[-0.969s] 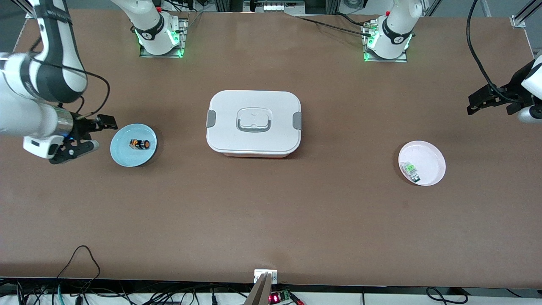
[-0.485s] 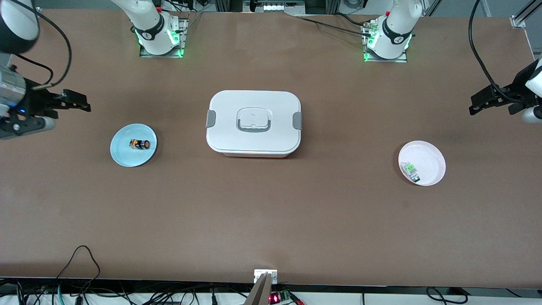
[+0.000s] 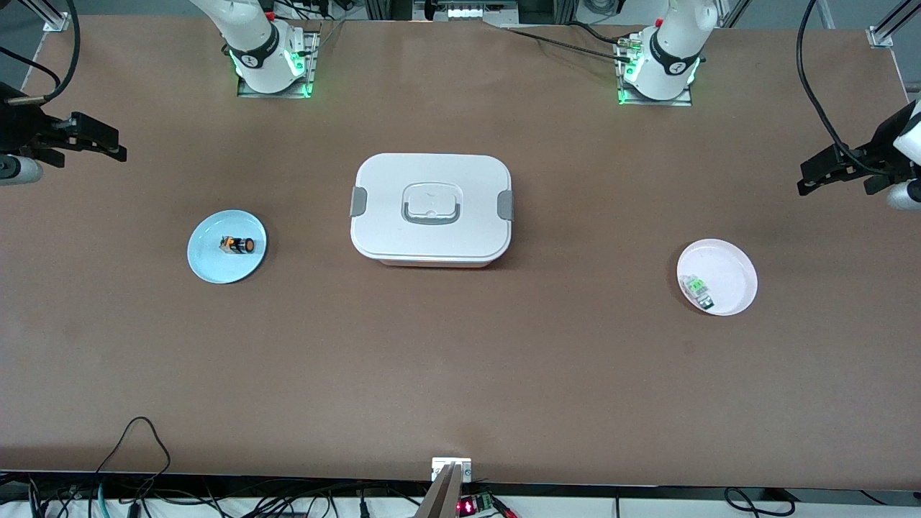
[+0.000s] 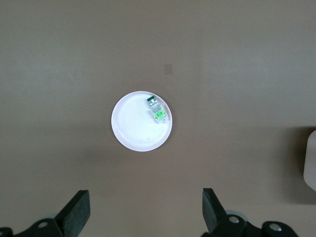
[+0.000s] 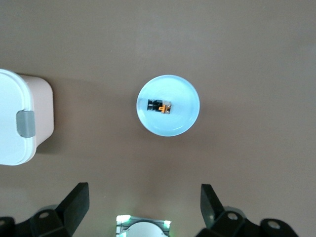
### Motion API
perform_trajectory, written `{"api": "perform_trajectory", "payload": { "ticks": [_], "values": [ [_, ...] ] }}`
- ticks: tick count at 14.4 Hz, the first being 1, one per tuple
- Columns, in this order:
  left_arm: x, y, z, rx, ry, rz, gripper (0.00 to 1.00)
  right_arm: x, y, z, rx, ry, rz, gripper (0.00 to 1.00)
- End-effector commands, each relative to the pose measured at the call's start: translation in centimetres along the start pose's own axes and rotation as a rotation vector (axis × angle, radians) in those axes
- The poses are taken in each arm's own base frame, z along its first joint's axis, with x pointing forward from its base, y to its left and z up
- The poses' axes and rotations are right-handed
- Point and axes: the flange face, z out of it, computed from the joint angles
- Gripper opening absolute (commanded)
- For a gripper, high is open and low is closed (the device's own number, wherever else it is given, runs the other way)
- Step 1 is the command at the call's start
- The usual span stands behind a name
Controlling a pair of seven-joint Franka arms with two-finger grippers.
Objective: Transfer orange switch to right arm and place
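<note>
The orange switch (image 3: 237,245) lies on a light blue plate (image 3: 212,262) toward the right arm's end of the table. In the right wrist view the switch (image 5: 161,106) sits mid-plate (image 5: 173,126). My right gripper (image 3: 115,144) is open and empty, raised over the table's edge at its own end, apart from the plate; its open jaws show in the right wrist view (image 5: 143,197). My left gripper (image 3: 804,180) is open and empty, raised over the table's edge at the left arm's end (image 4: 144,202).
A white lidded box (image 3: 432,208) stands mid-table; its corner shows in the right wrist view (image 5: 15,123). A pale pink plate (image 3: 727,270) holding a small green-and-clear component (image 3: 696,288) lies toward the left arm's end, also seen in the left wrist view (image 4: 133,128).
My right gripper has pulled away from beside the blue plate, rising toward the table's edge at its own end. The switch stays on the plate. The left arm has barely moved.
</note>
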Motion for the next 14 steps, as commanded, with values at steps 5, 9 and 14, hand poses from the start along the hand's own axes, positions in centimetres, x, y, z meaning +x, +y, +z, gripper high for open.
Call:
{"api": "perform_trajectory", "payload": {
  "ticks": [5, 9, 14],
  "values": [
    [-0.6, -0.1, -0.3, -0.019, 0.007, 0.011, 1.0, -1.3, -2.3, -2.2, -0.036, 0.177, 0.079, 1.0],
    [-0.6, -0.1, -0.3, -0.022, 0.007, 0.011, 1.0, -1.5, -0.8, -1.2, 0.038, 0.174, 0.053, 1.0],
    [-0.6, -0.2, -0.3, -0.022, 0.007, 0.01, 1.0, -1.5, -0.8, -1.2, 0.037, 0.159, 0.045, 1.0]
  ]
}}
